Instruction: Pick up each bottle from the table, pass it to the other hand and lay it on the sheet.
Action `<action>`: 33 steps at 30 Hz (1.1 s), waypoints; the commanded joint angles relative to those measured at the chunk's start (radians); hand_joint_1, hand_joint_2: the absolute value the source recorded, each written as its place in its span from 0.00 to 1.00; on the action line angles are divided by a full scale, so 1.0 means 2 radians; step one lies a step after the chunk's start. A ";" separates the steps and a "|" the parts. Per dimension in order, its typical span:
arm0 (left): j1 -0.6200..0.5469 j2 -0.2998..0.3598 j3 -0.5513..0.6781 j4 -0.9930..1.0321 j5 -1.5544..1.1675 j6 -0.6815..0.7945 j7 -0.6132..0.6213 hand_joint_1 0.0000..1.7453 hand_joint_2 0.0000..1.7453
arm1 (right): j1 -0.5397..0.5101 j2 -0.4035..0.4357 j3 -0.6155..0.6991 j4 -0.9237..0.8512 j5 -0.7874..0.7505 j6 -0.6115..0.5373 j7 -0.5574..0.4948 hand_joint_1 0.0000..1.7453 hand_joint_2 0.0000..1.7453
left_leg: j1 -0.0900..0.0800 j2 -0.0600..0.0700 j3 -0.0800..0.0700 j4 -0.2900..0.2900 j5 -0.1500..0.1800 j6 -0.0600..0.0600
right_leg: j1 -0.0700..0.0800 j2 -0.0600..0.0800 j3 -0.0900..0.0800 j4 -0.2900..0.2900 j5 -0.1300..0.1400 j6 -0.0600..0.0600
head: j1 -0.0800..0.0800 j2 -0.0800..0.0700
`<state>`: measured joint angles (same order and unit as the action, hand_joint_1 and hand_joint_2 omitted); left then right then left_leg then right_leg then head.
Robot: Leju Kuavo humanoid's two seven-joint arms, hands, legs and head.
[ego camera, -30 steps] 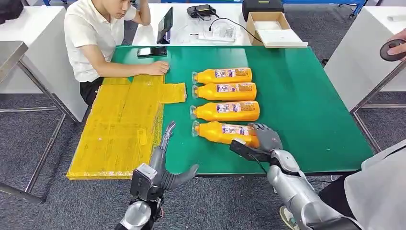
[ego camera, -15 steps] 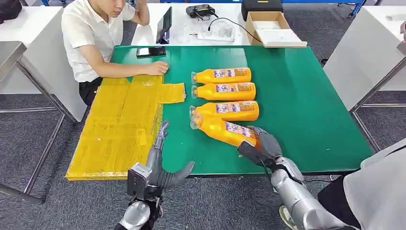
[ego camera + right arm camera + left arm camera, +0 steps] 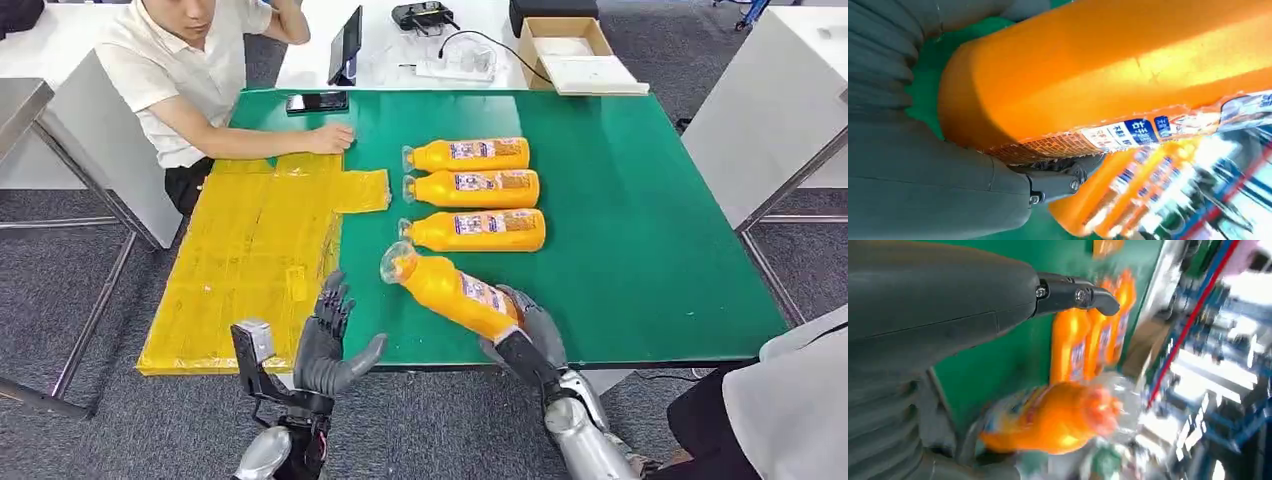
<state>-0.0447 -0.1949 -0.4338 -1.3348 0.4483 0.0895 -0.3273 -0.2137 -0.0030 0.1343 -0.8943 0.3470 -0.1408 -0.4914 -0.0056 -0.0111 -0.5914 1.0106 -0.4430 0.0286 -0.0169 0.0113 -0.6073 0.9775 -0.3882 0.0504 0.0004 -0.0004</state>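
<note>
Bottle has risen off the table — base hidden in right hand.

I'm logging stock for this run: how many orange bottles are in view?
4. Three lie side by side on the green mat: far bottle, middle bottle, near bottle. The fourth bottle is tilted, gripped by the right hand. None appear hidden.

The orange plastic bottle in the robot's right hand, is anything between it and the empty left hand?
Nothing visible. The orange plastic bottle in the right hand points its cap toward the open left hand, with bare green table mat between them.
</note>
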 commanded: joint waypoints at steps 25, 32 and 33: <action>-0.019 0.020 -0.054 -0.011 -0.048 -0.061 -0.043 0.00 1.00 | -0.047 0.073 0.142 0.088 -0.003 0.009 -0.033 1.00 1.00 | 0.000 0.000 0.000 -0.001 0.000 -0.001 | 0.000 0.000 -0.001 0.000 -0.001 -0.001 | 0.000 0.000; -0.038 -0.002 -0.042 0.019 -0.045 -0.039 -0.049 0.00 1.00 | -0.033 0.089 0.190 0.111 0.021 0.007 -0.068 1.00 1.00 | 0.001 0.000 0.000 0.000 -0.001 -0.001 | 0.001 -0.001 0.000 0.000 -0.001 -0.001 | 0.000 0.000; -0.040 -0.004 -0.043 0.015 -0.033 -0.050 -0.052 0.00 1.00 | -0.030 0.091 0.201 0.114 0.024 0.008 -0.078 1.00 1.00 | 0.001 0.000 -0.001 -0.001 -0.001 -0.001 | 0.001 -0.001 -0.001 0.000 -0.001 -0.001 | 0.000 0.000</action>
<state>-0.0605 -0.1785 -0.5089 -1.3886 0.3471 -0.0142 -0.4212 -0.2610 0.1461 0.4012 -0.7928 0.3597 -0.1060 -0.5916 -0.0055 -0.0110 -0.5968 1.0105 -0.4430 0.0285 -0.0168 0.0113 -0.6137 0.9776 -0.3886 0.0504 0.0004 0.0000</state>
